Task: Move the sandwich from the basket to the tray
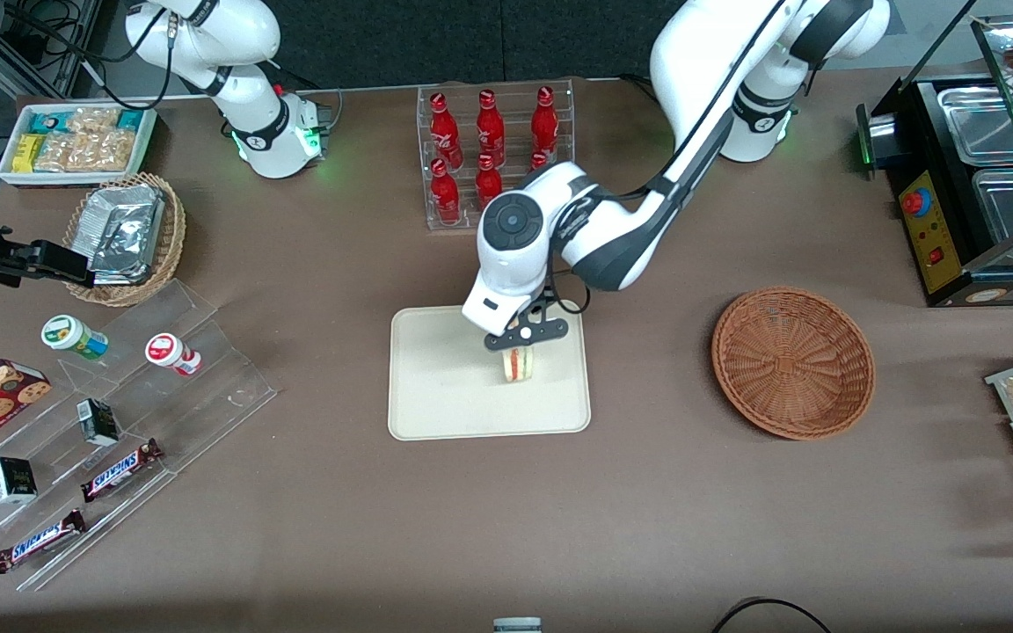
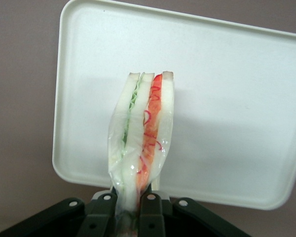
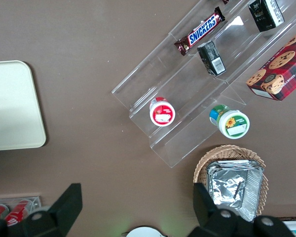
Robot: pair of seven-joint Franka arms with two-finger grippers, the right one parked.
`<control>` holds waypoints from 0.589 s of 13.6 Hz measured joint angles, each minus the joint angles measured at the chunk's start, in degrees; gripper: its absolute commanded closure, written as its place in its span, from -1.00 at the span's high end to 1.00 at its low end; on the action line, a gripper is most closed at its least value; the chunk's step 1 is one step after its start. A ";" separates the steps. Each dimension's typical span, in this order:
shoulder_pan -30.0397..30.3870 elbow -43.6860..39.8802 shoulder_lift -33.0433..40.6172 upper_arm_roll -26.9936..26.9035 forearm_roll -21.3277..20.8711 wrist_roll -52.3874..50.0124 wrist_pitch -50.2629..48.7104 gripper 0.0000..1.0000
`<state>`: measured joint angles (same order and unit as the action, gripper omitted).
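Observation:
The sandwich [image 1: 518, 363], a plastic-wrapped wedge of pale bread with a red and green filling stripe, hangs over the cream tray [image 1: 436, 396]. My left gripper [image 1: 522, 345] is shut on it from above, over the tray's part nearer the working arm. In the left wrist view the sandwich [image 2: 143, 133] stands between the two black fingers [image 2: 153, 212] of the gripper [image 2: 129, 210], with the tray [image 2: 237, 108] below it. Whether the sandwich touches the tray I cannot tell. The reddish-brown wicker basket [image 1: 793, 360] sits empty beside the tray, toward the working arm's end.
A clear rack of red bottles [image 1: 493, 149] stands farther from the front camera than the tray. A clear stepped stand with snack bars and cups [image 1: 111, 440], a tan basket of foil packets [image 1: 128, 233] and a white snack bin [image 1: 76, 141] lie toward the parked arm's end. A black appliance [image 1: 972, 176] is toward the working arm's end.

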<state>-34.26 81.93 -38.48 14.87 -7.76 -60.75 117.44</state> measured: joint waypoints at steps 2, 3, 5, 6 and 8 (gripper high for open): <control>-0.29 -0.54 -2.05 0.01 -1.68 0.00 1.00 -1.00; -0.79 -1.25 -2.96 -0.02 -1.90 -0.05 1.08 -1.00; -1.74 -2.68 -4.64 -0.13 -2.13 -0.52 1.08 -1.00; -1.94 -3.19 -5.31 -0.18 -2.20 -0.62 1.15 -0.89; -1.97 -3.66 -6.11 -0.40 -2.58 -0.63 1.98 -0.03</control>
<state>-36.22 78.27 -44.59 14.47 -10.33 -61.38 119.41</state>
